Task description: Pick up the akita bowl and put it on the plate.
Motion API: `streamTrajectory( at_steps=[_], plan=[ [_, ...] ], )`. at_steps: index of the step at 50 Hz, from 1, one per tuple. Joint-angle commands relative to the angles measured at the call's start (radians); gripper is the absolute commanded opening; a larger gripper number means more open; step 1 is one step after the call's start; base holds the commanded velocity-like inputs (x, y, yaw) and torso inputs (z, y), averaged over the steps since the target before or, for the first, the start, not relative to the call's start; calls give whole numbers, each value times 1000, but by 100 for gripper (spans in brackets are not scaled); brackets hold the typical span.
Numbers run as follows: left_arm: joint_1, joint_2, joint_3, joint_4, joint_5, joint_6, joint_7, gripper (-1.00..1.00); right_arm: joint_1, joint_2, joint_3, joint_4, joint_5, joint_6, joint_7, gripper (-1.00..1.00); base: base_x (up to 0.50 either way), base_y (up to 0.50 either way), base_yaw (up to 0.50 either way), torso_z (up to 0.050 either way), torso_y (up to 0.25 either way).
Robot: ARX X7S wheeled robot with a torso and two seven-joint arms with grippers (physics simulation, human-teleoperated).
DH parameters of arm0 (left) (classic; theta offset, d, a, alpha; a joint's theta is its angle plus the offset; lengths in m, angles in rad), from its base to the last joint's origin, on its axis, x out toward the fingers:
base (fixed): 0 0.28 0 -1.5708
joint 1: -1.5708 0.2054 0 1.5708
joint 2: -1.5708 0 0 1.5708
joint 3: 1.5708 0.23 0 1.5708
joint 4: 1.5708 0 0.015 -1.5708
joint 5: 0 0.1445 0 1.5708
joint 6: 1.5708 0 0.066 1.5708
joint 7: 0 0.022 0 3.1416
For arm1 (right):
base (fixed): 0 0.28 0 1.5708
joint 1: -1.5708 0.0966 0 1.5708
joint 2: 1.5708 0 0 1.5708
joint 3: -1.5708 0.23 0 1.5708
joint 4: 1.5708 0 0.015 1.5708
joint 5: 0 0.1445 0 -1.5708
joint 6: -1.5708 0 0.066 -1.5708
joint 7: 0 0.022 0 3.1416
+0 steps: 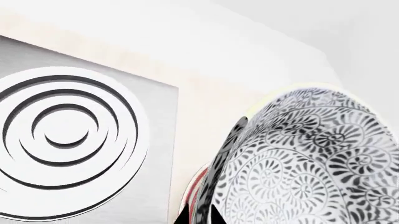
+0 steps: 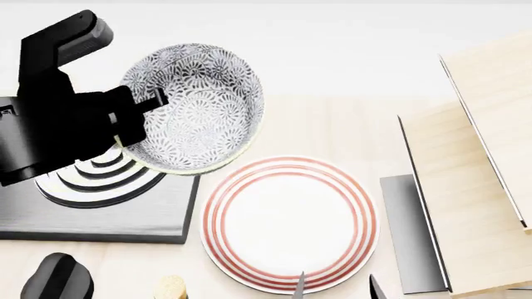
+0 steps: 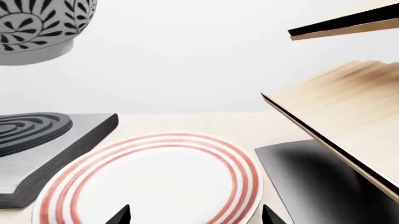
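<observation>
The akita bowl (image 2: 199,109), white with a dense grey-black floral pattern, hangs tilted in the air above the stove's right edge. My left gripper (image 2: 143,115) is shut on its left rim; in the left wrist view the two dark fingertips (image 1: 182,218) pinch the bowl's wall (image 1: 311,158). The plate (image 2: 289,224), white with red rings, lies flat on the counter down and to the right of the bowl. My right gripper (image 3: 194,215) hovers open over the plate's (image 3: 156,182) near edge, empty. The bowl's foot (image 3: 44,28) shows high in the right wrist view.
A dark square stove burner (image 2: 99,199) with black-and-white rings sits left of the plate, with a black knob (image 2: 58,277) in front of it. Tilted wooden boards (image 2: 482,174) and a dark panel (image 2: 407,233) stand right of the plate. A white wall backs the counter.
</observation>
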Motion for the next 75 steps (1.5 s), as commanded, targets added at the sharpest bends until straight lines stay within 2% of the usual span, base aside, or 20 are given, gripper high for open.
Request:
streamTrajectory(
  at_steps=[1, 8, 15, 19, 22, 26, 36, 47, 56, 63, 75],
  plan=[
    [-151, 62, 79, -169, 28, -87, 12, -100, -1, 1, -5, 6, 6, -6, -5, 100, 0, 0, 0, 0, 0],
    [-219, 102, 131, -269, 59, -120, 53, -100, -2, 0, -11, 7, 7, -9, -7, 100, 0, 0, 0, 0, 1],
    [-262, 157, 203, -394, 109, -123, 173, -100, 0, 1, -10, 20, 12, -18, -12, 100, 0, 0, 0, 0, 0],
    [-302, 197, 252, -505, 155, -96, 270, -100, -2, 3, -10, 15, 14, -16, -11, 100, 0, 0, 0, 0, 0],
    [-350, 252, 308, -657, 205, -53, 398, -100, 1, 2, -10, 26, 17, -21, -14, 100, 0, 0, 0, 0, 0],
    [-356, 255, 394, -678, 106, -23, 402, -100, 1, 1, -12, 29, 20, -23, -17, 100, 0, 0, 0, 0, 0],
    [-356, 255, 702, -721, -229, 95, 452, -100, 0, -4, -26, 40, 8, -32, -20, 100, 0, 0, 0, 0, 0],
    [-350, 256, 966, -729, -499, 201, 504, -100, -2, -2, -28, 53, 19, -40, -28, 100, 0, 0, 0, 0, 1],
    [-345, 256, 1185, -716, -684, 296, 501, -100, -4, 0, -30, 56, 24, -42, -30, 100, 0, 0, 0, 2, -54],
    [-352, 256, 1290, -711, -787, 317, 530, -100, -3, 1, -31, 59, 25, -45, -29, 100, 0, 0, 0, 5, -91],
    [-353, 256, 1372, -719, -866, 325, 568, -100, -2, 1, -36, 61, 26, -48, -29, 100, 0, 0, 0, 0, 0]
  ],
)
